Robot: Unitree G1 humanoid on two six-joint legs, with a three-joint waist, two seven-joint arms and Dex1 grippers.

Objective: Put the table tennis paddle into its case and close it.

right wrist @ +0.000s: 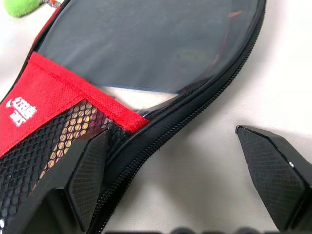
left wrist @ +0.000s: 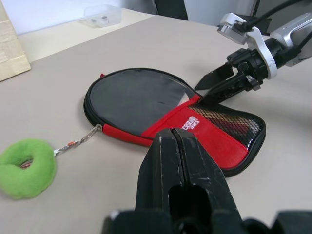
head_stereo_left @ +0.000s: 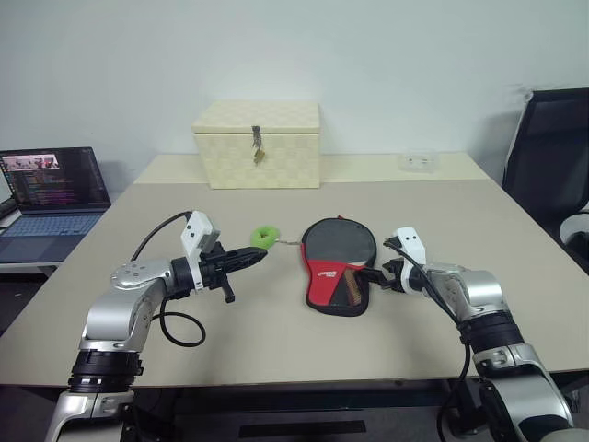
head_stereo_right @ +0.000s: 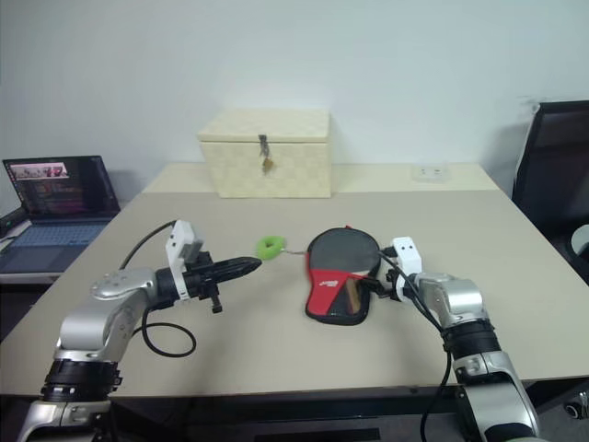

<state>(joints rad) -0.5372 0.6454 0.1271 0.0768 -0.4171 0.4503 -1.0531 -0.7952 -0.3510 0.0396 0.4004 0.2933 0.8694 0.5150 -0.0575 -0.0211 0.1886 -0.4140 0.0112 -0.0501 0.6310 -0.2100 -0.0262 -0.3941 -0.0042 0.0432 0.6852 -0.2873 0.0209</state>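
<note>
The case lies flat in the middle of the table, black round part away from me and red mesh end toward me. Its green ring rests on the table to its left, joined by a cord. The table tennis paddle is in the case, its dark blade showing through the round part's clear window and its brownish handle behind the mesh. My right gripper is open and straddles the case's right zipper edge, with one finger over the mesh and the other on the bare table. My left gripper is shut and empty, just below the green ring and left of the case.
A cream woven latched box stands at the back of the table. A small clear container sits at the back right. An open laptop is on a side surface at the left, and a black chair stands at the right.
</note>
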